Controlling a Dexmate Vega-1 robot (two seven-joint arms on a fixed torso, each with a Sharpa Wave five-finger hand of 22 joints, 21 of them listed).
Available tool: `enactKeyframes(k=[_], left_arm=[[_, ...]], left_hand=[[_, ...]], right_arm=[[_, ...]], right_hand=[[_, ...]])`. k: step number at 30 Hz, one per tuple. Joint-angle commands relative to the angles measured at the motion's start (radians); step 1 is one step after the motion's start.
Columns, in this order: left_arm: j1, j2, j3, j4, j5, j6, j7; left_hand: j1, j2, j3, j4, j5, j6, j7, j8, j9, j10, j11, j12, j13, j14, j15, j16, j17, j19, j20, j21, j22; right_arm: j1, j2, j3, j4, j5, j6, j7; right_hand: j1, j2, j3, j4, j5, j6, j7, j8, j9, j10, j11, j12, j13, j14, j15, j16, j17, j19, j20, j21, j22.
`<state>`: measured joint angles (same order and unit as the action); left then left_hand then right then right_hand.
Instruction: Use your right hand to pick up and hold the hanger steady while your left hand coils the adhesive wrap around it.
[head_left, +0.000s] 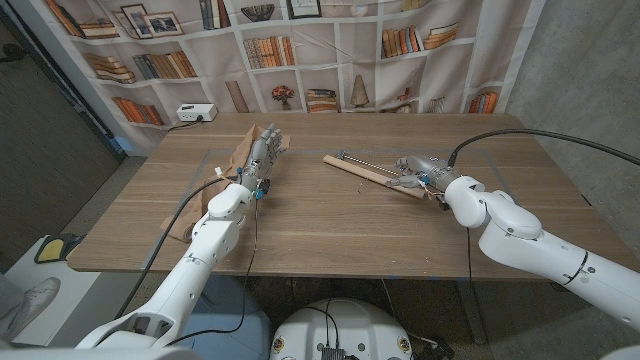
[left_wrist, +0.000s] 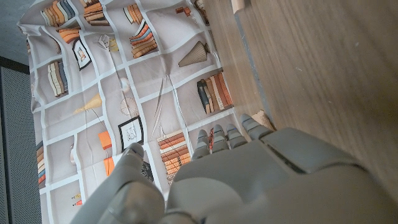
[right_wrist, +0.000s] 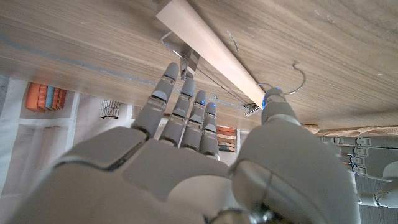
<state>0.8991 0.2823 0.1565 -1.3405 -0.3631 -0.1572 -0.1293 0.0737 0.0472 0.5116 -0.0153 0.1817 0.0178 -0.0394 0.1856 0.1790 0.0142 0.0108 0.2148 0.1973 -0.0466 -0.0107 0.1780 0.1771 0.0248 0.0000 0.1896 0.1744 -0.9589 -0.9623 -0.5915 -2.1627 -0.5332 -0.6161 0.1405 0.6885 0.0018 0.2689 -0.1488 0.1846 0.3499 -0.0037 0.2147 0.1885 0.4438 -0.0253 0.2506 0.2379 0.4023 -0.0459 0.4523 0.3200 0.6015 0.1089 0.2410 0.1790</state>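
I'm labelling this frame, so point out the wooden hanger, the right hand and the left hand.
hanger (head_left: 362, 170), head view, middle of its wooden bar.
right hand (head_left: 412, 172), head view, back of the hand at the hanger's end.
left hand (head_left: 260, 155), head view, back of the hand.

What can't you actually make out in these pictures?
- Adhesive wrap: nothing I can pick out as it; the large tan sheet under the left hand in the head view looks like crumpled paper.
- Whether the right hand grips the hanger: its fingers cover the contact.
- Left palm: hidden behind the hand's back, left wrist view.
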Motion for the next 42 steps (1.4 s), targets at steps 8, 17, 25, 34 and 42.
enactKeyframes(k=[8, 17, 25, 34, 42], left_arm=[[0.000, 0.009, 0.007, -0.011, -0.003, 0.004, -0.003], [-0.005, 0.008, 0.007, -0.002, -0.005, -0.001, -0.009], [-0.009, 0.013, 0.008, -0.001, -0.005, 0.001, -0.017], [-0.014, 0.020, 0.010, -0.006, -0.004, 0.014, -0.026], [-0.010, 0.018, 0.008, -0.011, -0.004, 0.017, -0.022]], left_hand=[[0.004, 0.008, 0.001, -0.003, 0.000, 0.000, 0.000, 0.003, 0.002, 0.002, 0.006, 0.004, 0.004, -0.012, 0.000, 0.007, 0.003, -0.001, 0.002, 0.005, 0.002], [0.003, 0.009, 0.001, -0.003, 0.000, 0.001, 0.000, 0.003, 0.002, 0.002, 0.006, 0.004, 0.004, -0.014, 0.000, 0.006, 0.003, -0.003, 0.002, 0.005, 0.002], [0.003, 0.009, 0.000, -0.004, 0.000, 0.001, 0.001, 0.003, 0.002, 0.002, 0.006, 0.004, 0.004, -0.015, -0.001, 0.006, 0.003, -0.004, 0.001, 0.005, 0.002], [0.002, 0.010, 0.000, -0.005, 0.000, 0.001, 0.000, 0.003, 0.002, 0.004, 0.006, 0.005, 0.004, -0.015, 0.000, 0.006, 0.003, -0.004, 0.001, 0.005, 0.002], [0.002, 0.010, 0.000, -0.005, 0.000, 0.000, 0.000, 0.003, 0.002, 0.003, 0.008, 0.005, 0.004, -0.015, 0.000, 0.006, 0.003, -0.004, 0.001, 0.005, 0.002]], right_arm=[[0.012, 0.001, -0.014, 0.003, -0.009, 0.004, 0.033], [0.025, 0.003, -0.025, 0.008, -0.021, 0.007, 0.053], [0.029, 0.007, -0.024, 0.014, -0.022, 0.014, 0.058], [0.037, 0.009, -0.028, 0.026, -0.028, 0.026, 0.065], [0.040, 0.014, -0.029, 0.037, -0.033, 0.036, 0.062]], right_hand=[[-0.002, -0.002, -0.012, 0.007, -0.003, 0.008, 0.005, -0.002, 0.004, -0.012, 0.008, -0.008, 0.005, -0.005, -0.025, -0.007, 0.002, 0.017, -0.008, 0.006, 0.005], [-0.012, -0.009, -0.020, 0.011, -0.004, 0.000, 0.008, -0.006, 0.004, -0.016, 0.012, -0.010, 0.006, -0.007, -0.020, -0.010, 0.000, 0.028, -0.004, 0.009, 0.006], [-0.021, -0.009, -0.025, 0.016, -0.003, -0.001, 0.009, -0.007, 0.004, -0.019, 0.014, -0.012, 0.006, -0.016, -0.023, -0.015, -0.001, 0.028, -0.008, 0.007, 0.006], [-0.019, -0.008, -0.027, 0.015, -0.002, 0.000, 0.014, -0.007, 0.005, -0.019, 0.018, -0.012, 0.006, -0.019, -0.024, -0.017, -0.002, 0.028, -0.019, 0.006, 0.006], [-0.018, -0.007, -0.028, 0.015, -0.001, 0.002, 0.016, -0.007, 0.005, -0.019, 0.019, -0.014, 0.006, -0.020, -0.026, -0.019, -0.003, 0.014, -0.017, -0.001, 0.006]])
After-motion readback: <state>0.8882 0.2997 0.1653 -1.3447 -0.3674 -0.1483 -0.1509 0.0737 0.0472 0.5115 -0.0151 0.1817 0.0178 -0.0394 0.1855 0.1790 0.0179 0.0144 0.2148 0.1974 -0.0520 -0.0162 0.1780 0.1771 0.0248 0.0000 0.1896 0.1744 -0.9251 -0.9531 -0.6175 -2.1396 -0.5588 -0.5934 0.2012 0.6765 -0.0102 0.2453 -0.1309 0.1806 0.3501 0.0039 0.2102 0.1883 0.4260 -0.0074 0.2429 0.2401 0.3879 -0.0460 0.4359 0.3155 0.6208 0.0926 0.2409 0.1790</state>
